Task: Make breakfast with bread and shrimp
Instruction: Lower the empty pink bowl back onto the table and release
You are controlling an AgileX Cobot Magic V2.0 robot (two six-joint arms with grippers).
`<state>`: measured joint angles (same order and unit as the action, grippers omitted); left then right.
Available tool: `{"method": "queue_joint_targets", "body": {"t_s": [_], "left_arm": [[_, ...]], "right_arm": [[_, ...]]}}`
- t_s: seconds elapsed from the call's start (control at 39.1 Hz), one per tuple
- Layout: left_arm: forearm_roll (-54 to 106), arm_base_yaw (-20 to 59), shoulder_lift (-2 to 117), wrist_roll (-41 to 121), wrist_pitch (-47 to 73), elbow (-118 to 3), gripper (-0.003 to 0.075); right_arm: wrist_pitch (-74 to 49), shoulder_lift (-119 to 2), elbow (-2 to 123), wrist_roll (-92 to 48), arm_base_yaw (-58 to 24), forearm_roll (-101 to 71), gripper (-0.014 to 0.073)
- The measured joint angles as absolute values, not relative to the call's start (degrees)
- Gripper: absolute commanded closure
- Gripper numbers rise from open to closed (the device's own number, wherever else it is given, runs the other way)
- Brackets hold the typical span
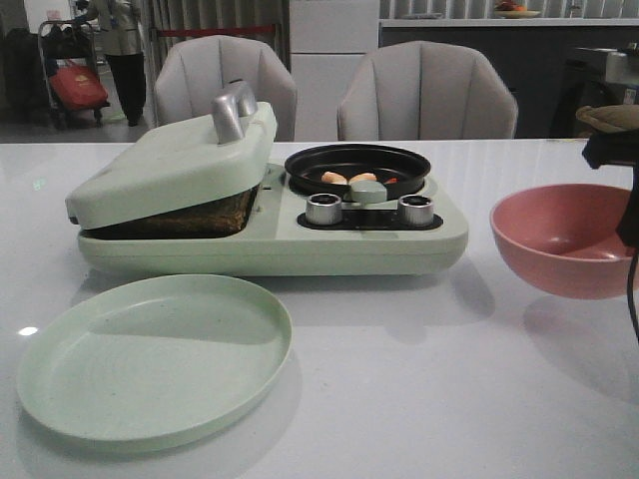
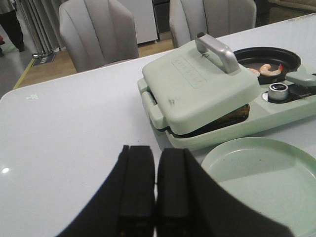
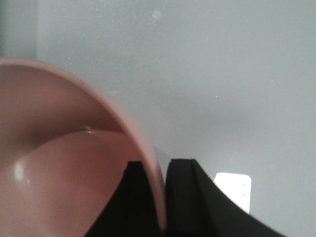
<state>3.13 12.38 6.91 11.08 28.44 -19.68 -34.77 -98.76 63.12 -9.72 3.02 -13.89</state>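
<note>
A: Status of the right gripper?

B: Clamped on the pink bowl. One finger sits inside the rim, the other outside, with the wall pinched between them. The bowl is held just above the right side of the white table, and I can make out nothing inside it.

A: Left gripper?

B: Fingers nearly closed, nothing between them. It hangs above bare tabletop, near the front left corner of the appliance.

A: Appliance layout?

B: One pale green breakfast maker. Left half: a sandwich press whose lid, with a silver handle, rests tilted and not fully down. A dark brown edge shows in the gap beneath it. That may be the bread, but I cannot tell for certain.

A: Right half?

B: A round black pan behind two silver knobs.

A: Location of the shrimp?

B: In the pan, a few orange-pink pieces lying together near its middle.

A: Anything else on the table?

B: A pale green plate, just in front of the press, with nothing on it. Two grey chairs stand behind the table.
</note>
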Motion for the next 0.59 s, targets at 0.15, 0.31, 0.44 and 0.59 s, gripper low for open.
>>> {"method": "queue_joint_targets", "body": {"t_s": [0.15, 0.31, 0.44, 0.59], "left_arm": [[3.1, 12.4, 6.9, 11.1, 28.4, -19.7, 0.0606], [3.1, 12.4, 6.9, 11.1, 28.4, -19.7, 0.0606], [3.1, 12.4, 6.9, 11.1, 28.4, -19.7, 0.0606], [3.1, 12.4, 6.9, 11.1, 28.4, -19.7, 0.0606]], "right_arm": [[-33.5, -100.8, 63.1, -9.7, 3.0, -14.3, 0.0326], [-32.8, -101.1, 63.1, -9.7, 3.0, -14.0, 0.0144], [-33.7, -101.1, 63.2, -9.6, 3.0, -11.5, 0.0100], [-38.1, -98.2, 65.6, -9.6, 2.9, -8.8, 0.0101]]}}
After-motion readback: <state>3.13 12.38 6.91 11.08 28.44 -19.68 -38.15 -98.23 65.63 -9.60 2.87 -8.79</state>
